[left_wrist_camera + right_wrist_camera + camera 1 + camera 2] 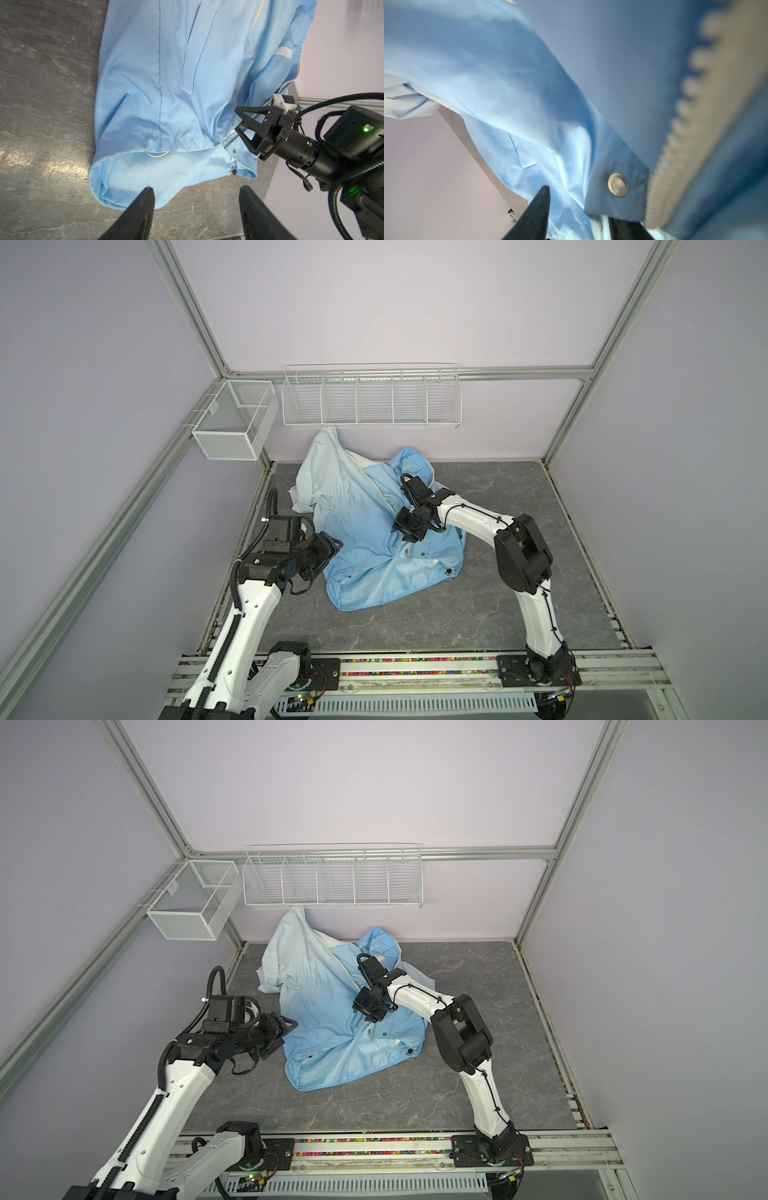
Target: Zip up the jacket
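Jacket (365,531) is seen crumpled far-centre on desk (519,497), zipper (691,133) judged unzipped; right fingers (252,108) are set part-open around its near end, nothing clamped, left fingers (143,207) wide, empty.

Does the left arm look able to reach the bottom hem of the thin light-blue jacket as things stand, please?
Probably yes: the open left gripper hovers by the hem of the thin light-blue jacket, nothing between; the right gripper sits at the white zipper.
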### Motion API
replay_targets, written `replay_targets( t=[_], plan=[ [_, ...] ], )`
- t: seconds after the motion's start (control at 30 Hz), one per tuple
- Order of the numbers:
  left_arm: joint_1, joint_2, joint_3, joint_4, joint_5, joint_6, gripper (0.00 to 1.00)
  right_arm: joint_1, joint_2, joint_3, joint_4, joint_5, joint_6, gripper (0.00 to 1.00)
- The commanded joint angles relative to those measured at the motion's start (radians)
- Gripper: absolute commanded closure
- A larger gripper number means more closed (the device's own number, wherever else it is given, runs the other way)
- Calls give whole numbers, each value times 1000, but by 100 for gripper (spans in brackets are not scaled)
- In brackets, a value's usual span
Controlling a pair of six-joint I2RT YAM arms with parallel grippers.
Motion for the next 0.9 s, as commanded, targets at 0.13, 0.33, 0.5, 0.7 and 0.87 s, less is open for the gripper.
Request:
replay_targets(
  t=[0.13, 0.33, 0.5, 0.7, 0.87],
  plan=[
    [-32, -10, -12, -9, 14, 26, 34, 16, -170, -132, 20, 85, 110, 63],
    [-13, -54, -39, -15, 6, -10, 34, 17, -143, -71, 8, 52, 106, 67],
    [-12, -90, -62, -22, -6, -40, 34, 8, -125, -59, 2, 52, 111, 67],
    [-12, -125, -62, -56, -25, -45, 34, -5, -95, -62, -11, 73, 99, 68],
    [-12, -145, -57, -82, -30, -42, 34, -19, -67, -50, -14, 75, 94, 69]
  ],
)
